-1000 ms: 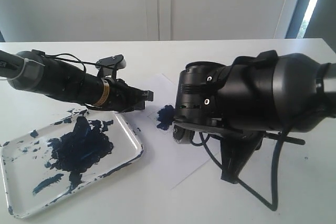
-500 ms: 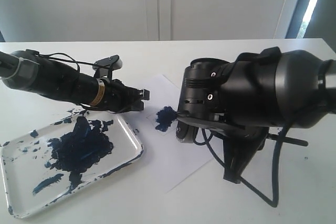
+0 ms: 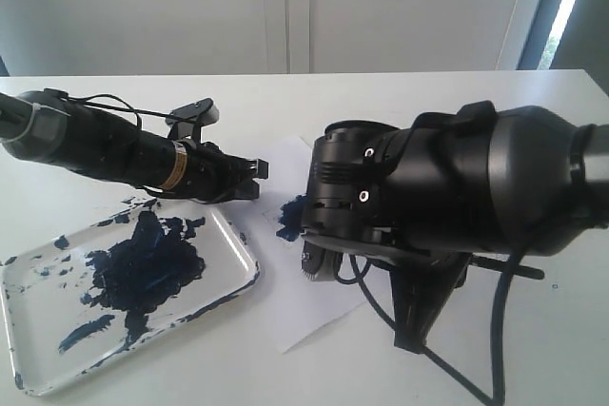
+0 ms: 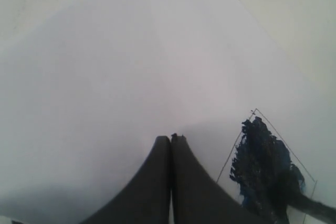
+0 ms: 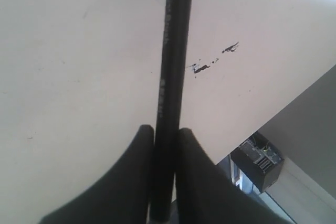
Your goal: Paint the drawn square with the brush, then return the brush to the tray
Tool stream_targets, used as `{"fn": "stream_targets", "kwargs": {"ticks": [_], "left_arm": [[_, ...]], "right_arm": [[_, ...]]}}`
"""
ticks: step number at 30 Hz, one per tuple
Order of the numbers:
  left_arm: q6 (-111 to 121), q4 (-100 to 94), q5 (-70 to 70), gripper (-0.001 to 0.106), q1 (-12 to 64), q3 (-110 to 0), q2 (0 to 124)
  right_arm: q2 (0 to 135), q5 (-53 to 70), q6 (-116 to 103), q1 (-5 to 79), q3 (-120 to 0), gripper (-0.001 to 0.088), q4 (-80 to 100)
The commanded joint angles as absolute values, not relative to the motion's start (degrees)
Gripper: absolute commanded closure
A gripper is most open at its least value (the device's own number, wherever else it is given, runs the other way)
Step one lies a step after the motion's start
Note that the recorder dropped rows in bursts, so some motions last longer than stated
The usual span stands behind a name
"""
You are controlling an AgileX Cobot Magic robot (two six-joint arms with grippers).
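Nearest, the tray (image 3: 181,299) lies at the left front of the bench (image 3: 571,339), heavy with dark blue paint. The way back to it is one hazard: I judge that the brush (image 5: 176,40), wet at the tip, could drip on bare bench or paper while carried across. The right tool (image 5: 161,135) pinches the brush shaft between its two fingers, and so thin and round a stick could swivel or slide if the bristles press hard. That arm's bulk hides the tip in the exterior view, and its black cable (image 3: 495,330) hangs in a loop, which might snag. Under the arm lies the paper sheet (image 3: 314,316); I see no tape on it, so a dragging stroke could pull it askew. Further in, the drawn square (image 4: 265,171) holds a blue blot, yet bare strips show inside its thin outline, and filling them risks crossing the line. Beyond, the left tool (image 4: 171,145), fingers pressed together and empty, hangs over the sheet near the square; whether it touches the paper I cannot tell. It also stands near the path to the tray, so the arms could knock.
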State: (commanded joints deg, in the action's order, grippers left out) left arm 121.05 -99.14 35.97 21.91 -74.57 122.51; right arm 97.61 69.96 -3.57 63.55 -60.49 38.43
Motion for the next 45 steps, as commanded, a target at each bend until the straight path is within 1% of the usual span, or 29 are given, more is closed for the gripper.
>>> {"fn": "stream_targets", "kwargs": {"ticks": [11, 16, 21, 31, 45], "left_arm": [[121.05, -99.86, 35.37, 0.105, 21.91, -74.58, 122.51], [121.05, -99.95, 36.4, 0.105, 21.91, -74.58, 122.51], [121.05, -99.95, 36.4, 0.105, 21.91, -74.58, 122.51], [121.05, -99.95, 35.9, 0.105, 21.91, -74.68, 122.51], [121.05, -99.95, 36.51, 0.105, 21.87, -74.68, 122.51]], "right_arm": [[97.22, 69.96, -2.9, 65.22, -60.49, 0.0868, 36.89], [97.13, 69.96, -6.26, 64.95, -60.49, 0.0868, 46.49], [96.49, 69.96, -7.9, 64.95, -60.49, 0.0868, 47.25], [95.92, 69.96, -5.03, 65.06, -60.59, 0.0868, 40.23], [101.08, 69.96, -4.69, 64.66, -60.59, 0.0868, 43.02]]}}
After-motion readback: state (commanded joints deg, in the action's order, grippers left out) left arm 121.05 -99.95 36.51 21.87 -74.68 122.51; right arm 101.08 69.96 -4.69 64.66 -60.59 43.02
